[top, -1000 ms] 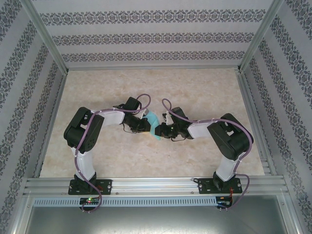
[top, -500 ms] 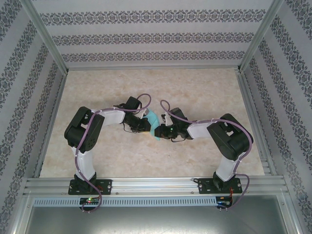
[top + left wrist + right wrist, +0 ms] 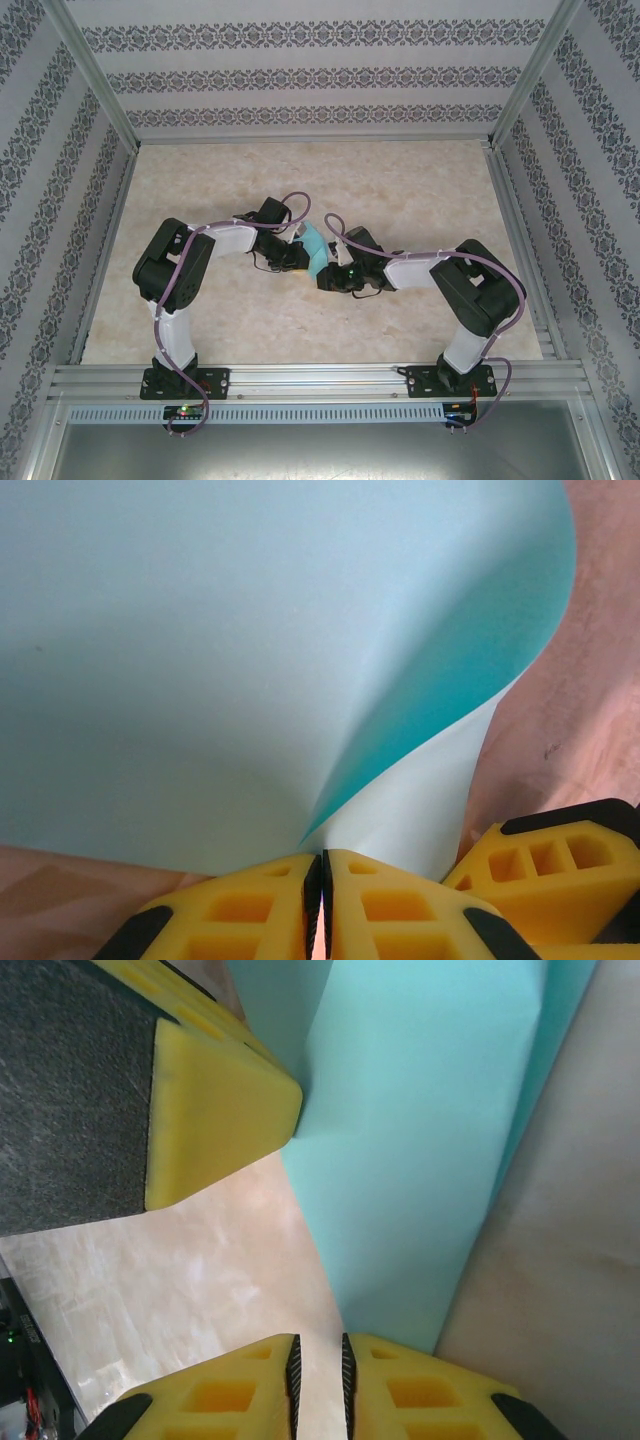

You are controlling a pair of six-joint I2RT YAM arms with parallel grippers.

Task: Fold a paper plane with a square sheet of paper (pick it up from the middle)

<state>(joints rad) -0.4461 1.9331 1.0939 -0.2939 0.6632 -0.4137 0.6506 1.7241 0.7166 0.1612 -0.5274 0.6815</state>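
early: left gripper clenches the curled square sheet of paper; right gripper, at its 4 o'clock, nearly closed, empty; folding remains.

The top external view is bright and evenly lit from overhead. Shadows on the marbled table are soft and short, and the aluminium frame posts stay straight out to the corners. In the left wrist view the square sheet of paper sits very close and looks soft, shading to deep teal inside its curl. In the right wrist view the table right of the sheet looks duller than on its left.
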